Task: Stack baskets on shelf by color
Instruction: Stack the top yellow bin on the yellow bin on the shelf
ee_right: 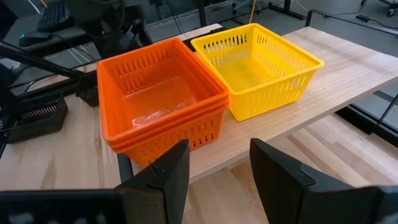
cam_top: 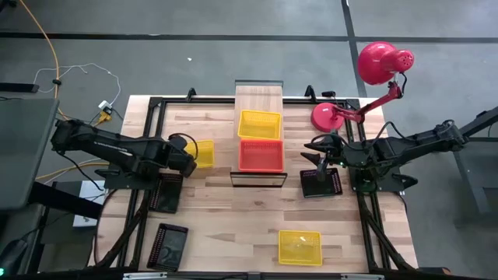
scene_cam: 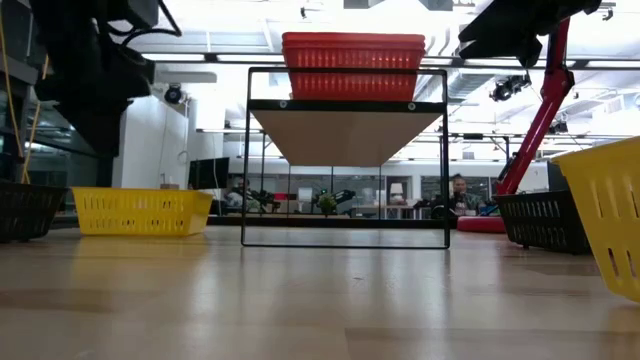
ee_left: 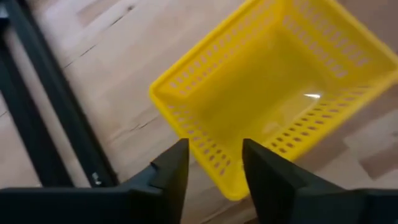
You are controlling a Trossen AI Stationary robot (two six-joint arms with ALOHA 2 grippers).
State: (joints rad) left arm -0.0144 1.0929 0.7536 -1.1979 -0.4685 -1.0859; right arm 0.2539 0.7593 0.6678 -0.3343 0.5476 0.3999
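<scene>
The shelf stands mid-table and carries a yellow basket and a stack of orange baskets, which sit on its plank top by their bottoms. My left gripper is open. It hovers over the left wall of a second yellow basket resting on the table to the left of the shelf. My right gripper is open too. It hangs in the air to the right of the shelf and faces the orange stack, with a black basket on the table beneath it.
Two black baskets lie by the table's left edge. A third yellow basket sits near the near edge. A red desk lamp stands at the far right corner. Bare tabletop lies in front of the shelf.
</scene>
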